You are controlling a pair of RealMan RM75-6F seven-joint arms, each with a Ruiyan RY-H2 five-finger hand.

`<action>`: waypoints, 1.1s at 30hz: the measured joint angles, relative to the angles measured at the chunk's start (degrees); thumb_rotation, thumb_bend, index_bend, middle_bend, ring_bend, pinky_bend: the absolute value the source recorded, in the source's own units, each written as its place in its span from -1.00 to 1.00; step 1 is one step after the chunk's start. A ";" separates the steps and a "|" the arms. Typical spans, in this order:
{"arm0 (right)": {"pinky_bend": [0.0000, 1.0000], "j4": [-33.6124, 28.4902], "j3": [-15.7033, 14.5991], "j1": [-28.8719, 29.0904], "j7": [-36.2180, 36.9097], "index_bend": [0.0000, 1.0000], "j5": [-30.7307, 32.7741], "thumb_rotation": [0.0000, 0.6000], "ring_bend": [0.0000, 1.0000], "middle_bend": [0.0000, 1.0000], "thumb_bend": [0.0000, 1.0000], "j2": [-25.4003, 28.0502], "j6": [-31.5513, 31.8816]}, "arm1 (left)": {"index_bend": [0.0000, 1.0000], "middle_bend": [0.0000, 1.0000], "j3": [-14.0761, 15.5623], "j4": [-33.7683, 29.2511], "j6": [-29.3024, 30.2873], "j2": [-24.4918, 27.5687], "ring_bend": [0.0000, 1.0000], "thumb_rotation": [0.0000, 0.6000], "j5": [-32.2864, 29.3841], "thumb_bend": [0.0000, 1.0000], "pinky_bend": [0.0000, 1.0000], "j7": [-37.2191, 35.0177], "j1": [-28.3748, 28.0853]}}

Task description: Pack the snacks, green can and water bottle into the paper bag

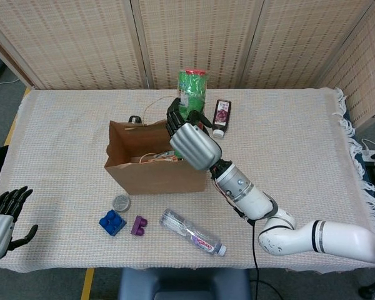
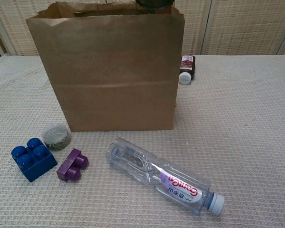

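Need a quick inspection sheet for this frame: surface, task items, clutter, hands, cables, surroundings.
Surface: table under a woven beige cloth, fringed on one edge.
Job's things: paper bag upright and open, wrappers inside; green can held above the bag's opening; water bottle lying on its side in front of the bag.
Clutter: blue block, purple block, small round tin, dark bottle lying behind the bag.
Hands: right hand grips the can; left hand open at the table's corner, holding nothing.
Cables: black cable hanging from the right arm.
Surroundings: wicker screen panels behind the table.
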 measured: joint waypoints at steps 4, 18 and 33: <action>0.58 0.50 -1.71 1.53 -6.30 0.48 2.68 1.00 0.08 0.21 -0.19 -0.95 0.38 | -0.89 -1.00 0.03 -0.04 0.03 0.03 -1.00 1.00 0.01 -0.30 -1.00 -0.01 0.02; 0.44 0.64 -7.56 6.34 -16.50 0.07 8.68 1.00 -0.02 0.17 -0.25 -2.28 3.38 | -0.89 -1.00 0.10 0.00 0.12 0.07 -1.00 1.00 0.07 -0.31 -1.00 -0.31 0.07; -0.20 -1.08 -9.25 6.87 -16.51 -1.00 13.85 1.00 -0.97 -0.80 -0.99 -3.45 8.73 | -0.89 -1.00 0.13 -0.01 0.24 0.02 -1.00 1.00 0.06 -0.31 -1.00 -0.14 0.14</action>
